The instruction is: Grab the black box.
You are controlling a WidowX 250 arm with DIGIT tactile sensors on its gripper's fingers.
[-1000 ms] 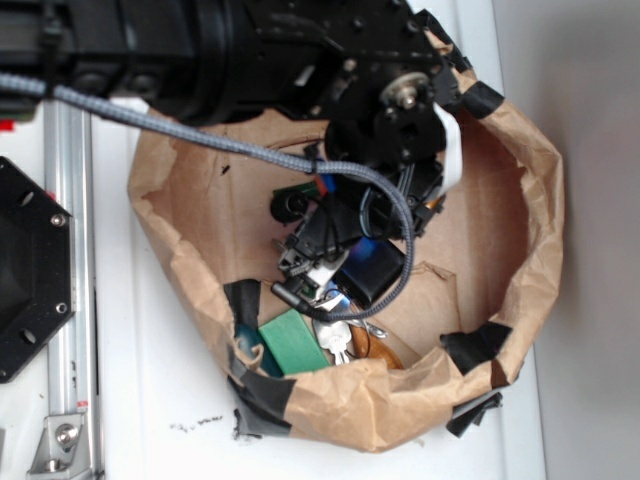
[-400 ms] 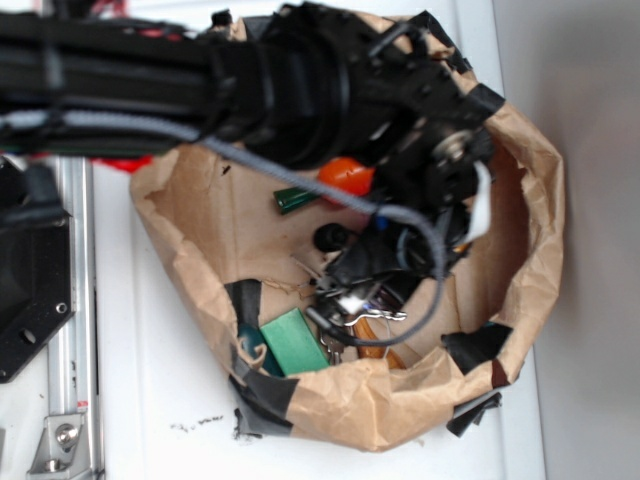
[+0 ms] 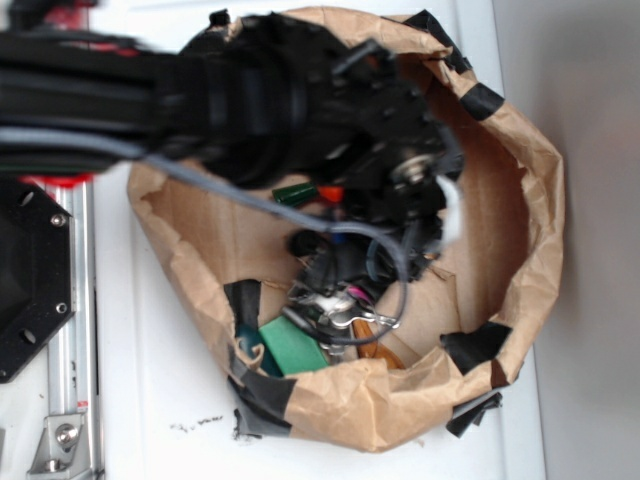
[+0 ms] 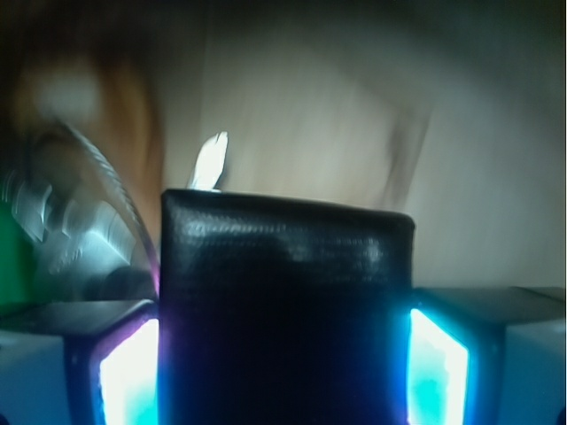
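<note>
Black box (image 4: 285, 310) sits clamped between your hand's (image 4: 283, 372) two glowing fingers (image 4: 128, 376), inside the brown paper basket (image 3: 520, 180). You also have a green block (image 3: 290, 346) and metal bits (image 3: 335, 308) in there. Since a second ago, your arm has swung left.

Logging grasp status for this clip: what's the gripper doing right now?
Gripper: closed on the black box, which sits between its two lit pads in the wrist view.
</note>
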